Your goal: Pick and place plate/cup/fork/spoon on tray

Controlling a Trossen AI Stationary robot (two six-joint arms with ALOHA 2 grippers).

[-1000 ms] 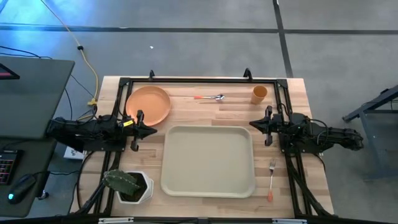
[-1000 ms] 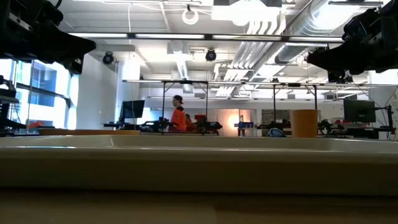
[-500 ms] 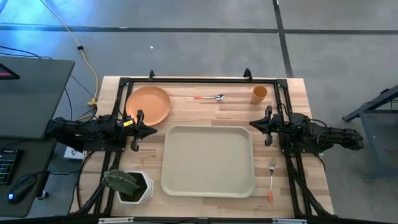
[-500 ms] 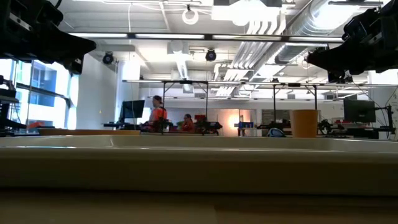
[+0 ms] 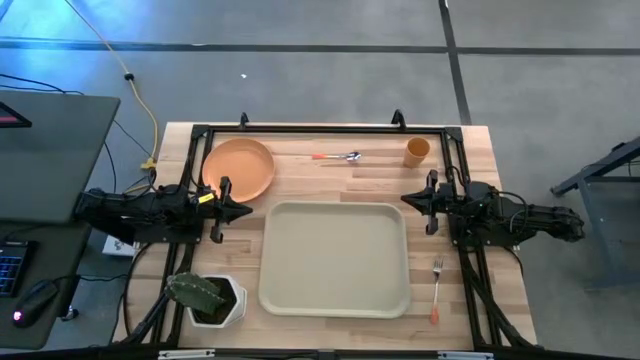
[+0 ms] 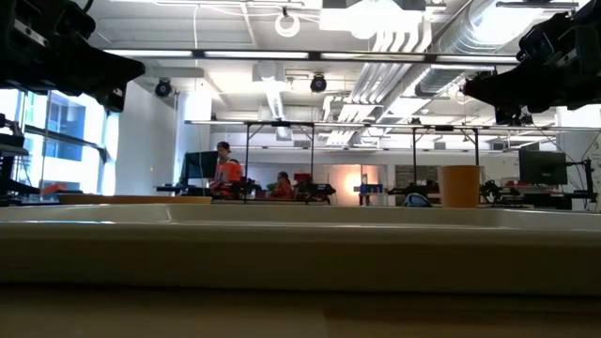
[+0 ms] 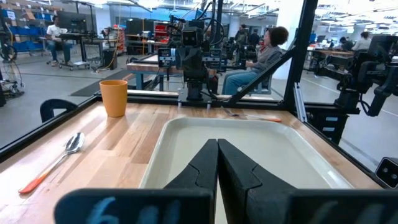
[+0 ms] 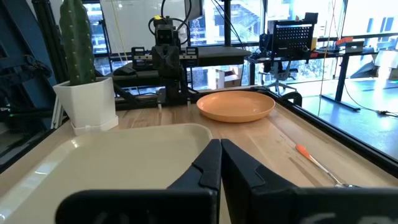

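The beige tray (image 5: 335, 258) lies on the table's middle, toward the near edge, with nothing in it. The orange plate (image 5: 238, 168) lies flat at the far left. The spoon (image 5: 337, 156) lies at the far middle. The orange-yellow cup (image 5: 417, 151) stands upright at the far right. The fork (image 5: 437, 288) lies right of the tray, near the front edge. My left gripper (image 5: 222, 210) is shut and empty, left of the tray. My right gripper (image 5: 430, 203) is shut and empty, by the tray's far right corner.
A white square pot with a green cactus (image 5: 208, 297) stands at the near left corner. A black frame (image 5: 320, 129) runs round the table's far and side edges. People are in the room beyond the table (image 6: 223, 174).
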